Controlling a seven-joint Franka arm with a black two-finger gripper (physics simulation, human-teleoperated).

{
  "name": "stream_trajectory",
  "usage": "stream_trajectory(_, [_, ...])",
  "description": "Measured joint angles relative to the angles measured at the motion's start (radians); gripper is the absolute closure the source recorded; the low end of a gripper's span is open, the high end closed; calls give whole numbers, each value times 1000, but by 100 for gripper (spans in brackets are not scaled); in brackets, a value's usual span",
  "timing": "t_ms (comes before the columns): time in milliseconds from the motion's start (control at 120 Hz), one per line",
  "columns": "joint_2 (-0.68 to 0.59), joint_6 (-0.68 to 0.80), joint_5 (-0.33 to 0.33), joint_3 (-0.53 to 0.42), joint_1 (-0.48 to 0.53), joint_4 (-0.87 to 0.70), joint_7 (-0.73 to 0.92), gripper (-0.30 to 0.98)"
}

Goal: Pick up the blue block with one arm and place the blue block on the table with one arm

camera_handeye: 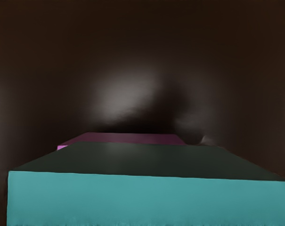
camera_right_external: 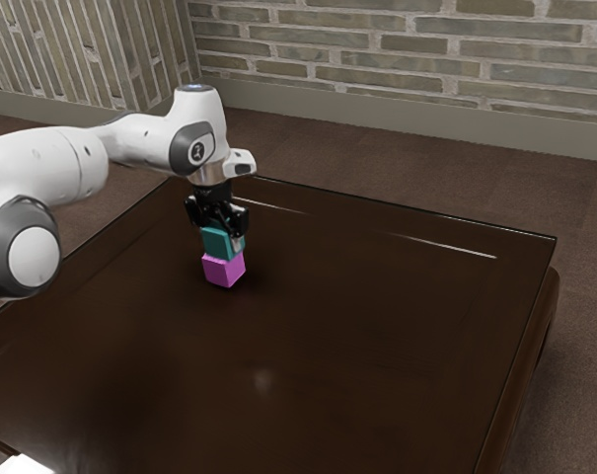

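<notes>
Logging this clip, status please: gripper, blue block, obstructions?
Gripper at blue block, grip unclear. Blue block above pink block, contact unclear. Pink block likely blocks lowering straight to table.

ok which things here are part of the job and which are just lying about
Part of the job:
- blue block, more of a teal, the one to pick up and put down
- table, where it should end up
- gripper, down at the blue block

Just there:
- pink block, directly below the blue one
- white thing, cut off at the exterior view's lower left corner, can't tell what it is
</notes>
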Motion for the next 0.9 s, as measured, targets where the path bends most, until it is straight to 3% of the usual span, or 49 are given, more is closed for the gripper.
stream_trajectory(200, [3,1,13,-71,-98,7,-2,30])
stream_trajectory(367, [107,20,64,-85,-142,-2,-15,30])
stream_trajectory(683, [61,38,89,-91,-145,9,-27,10])
stream_trajectory(750, [12,35,87,-94,-139,10,-28,7])
stream_trajectory(817, [-128,7,73,-110,-117,9,-6,5])
stream_trajectory(900, [-473,-126,56,-149,-63,-87,109,3])
